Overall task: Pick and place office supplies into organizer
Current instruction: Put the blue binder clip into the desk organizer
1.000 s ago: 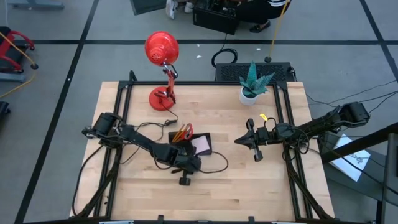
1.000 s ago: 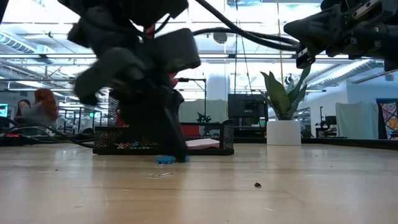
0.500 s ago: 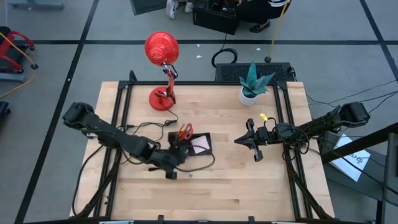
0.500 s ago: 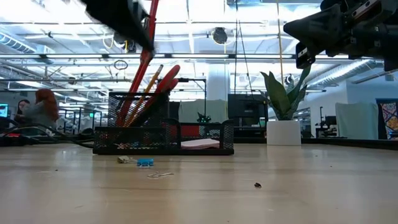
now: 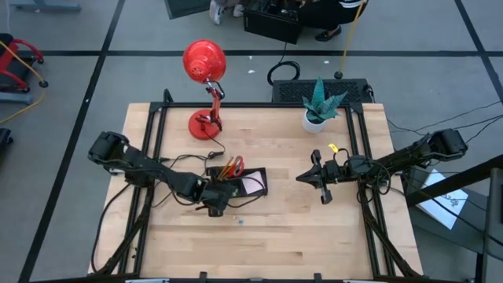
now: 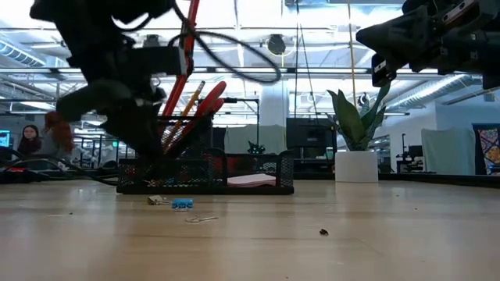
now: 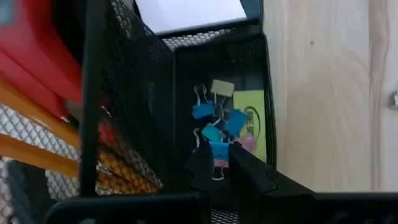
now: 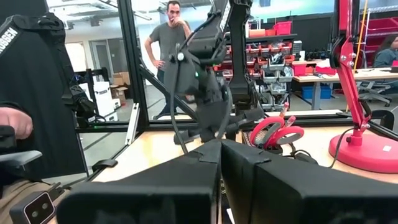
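— Where are you putting the left claw [image 7: 227,155] next?

— It hangs over the organizer [image 5: 253,191], at the end compartment that already holds the blue clips [image 7: 214,121] and the yellow piece [image 7: 252,121]. A blue clip sits right at its tip. I can't tell whether the claw is pinching it or is free of it, so check that before you move.

— And what's left outside?

— One loose blue clip [image 6: 182,204] lies on the bench [image 5: 314,244], just off the organizer's long front wall, the wall facing the low camera. A pale scrap [image 6: 158,200] lies beside it. A bare wire clip [image 6: 201,219] is a little farther out from that wall.

— Which arm should you use?

— The left. Its claw is at the organizer, and the loose clip is near it, straight out from the front wall. The right claw [image 5: 302,178] is pressed together with nothing in it and waits well apart, beyond the organizer's far end.

— Any axis to line up on?

— The clip is too small to read its long axis. The organizer's own long axis runs across the bench, so I'd judge you need to carry the claw out over the front wall, not along it.
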Robot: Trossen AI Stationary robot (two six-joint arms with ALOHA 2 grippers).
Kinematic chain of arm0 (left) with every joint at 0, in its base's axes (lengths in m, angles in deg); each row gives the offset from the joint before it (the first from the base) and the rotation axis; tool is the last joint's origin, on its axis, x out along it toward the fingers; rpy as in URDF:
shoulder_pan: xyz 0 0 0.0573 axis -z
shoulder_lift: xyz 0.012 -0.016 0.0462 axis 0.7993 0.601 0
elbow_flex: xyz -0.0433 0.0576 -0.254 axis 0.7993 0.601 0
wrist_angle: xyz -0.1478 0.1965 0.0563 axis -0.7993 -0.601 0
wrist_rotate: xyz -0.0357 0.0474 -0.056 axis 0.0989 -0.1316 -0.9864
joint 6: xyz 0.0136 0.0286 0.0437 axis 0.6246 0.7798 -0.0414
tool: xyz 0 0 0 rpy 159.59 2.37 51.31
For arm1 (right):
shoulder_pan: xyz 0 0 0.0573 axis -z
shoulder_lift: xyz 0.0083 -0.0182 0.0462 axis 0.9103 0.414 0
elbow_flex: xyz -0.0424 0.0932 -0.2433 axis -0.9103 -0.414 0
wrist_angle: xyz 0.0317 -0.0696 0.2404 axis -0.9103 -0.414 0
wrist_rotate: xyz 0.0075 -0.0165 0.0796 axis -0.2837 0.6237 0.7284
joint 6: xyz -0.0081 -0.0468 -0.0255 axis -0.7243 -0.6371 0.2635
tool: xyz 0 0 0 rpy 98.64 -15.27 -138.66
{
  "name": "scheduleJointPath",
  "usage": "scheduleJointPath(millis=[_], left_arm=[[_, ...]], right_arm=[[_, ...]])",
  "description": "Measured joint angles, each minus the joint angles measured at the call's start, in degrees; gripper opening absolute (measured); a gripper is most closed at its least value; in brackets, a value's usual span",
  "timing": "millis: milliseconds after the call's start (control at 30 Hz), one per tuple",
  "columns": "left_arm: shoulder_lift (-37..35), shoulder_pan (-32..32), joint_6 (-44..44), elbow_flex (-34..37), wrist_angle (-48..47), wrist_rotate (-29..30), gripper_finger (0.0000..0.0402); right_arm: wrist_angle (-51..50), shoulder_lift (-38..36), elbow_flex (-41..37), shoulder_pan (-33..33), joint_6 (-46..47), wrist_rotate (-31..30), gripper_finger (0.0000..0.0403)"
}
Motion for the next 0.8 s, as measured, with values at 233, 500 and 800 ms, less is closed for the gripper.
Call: scheduleJointPath(millis=[233,500,800], left_arm=[[-0.3,-0.4,0.33,0.52,1.87,-3.87,0.004],[-0.38,-0.37,-0.02,0.44,1.88,-3.5,0.0124],[-1.26,-0.34,2.26,-0.32,0.55,-4.65,0.0159]], right_arm=[[0.35,-0.02,0.0,0.01,0.0,-0.13,0.0004],[0.22,-0.02,0.0,0.0,0.42,-0.12,0.0004],[0.17,-0.02,0.0,0.0,0.33,-0.09,0.0004]])
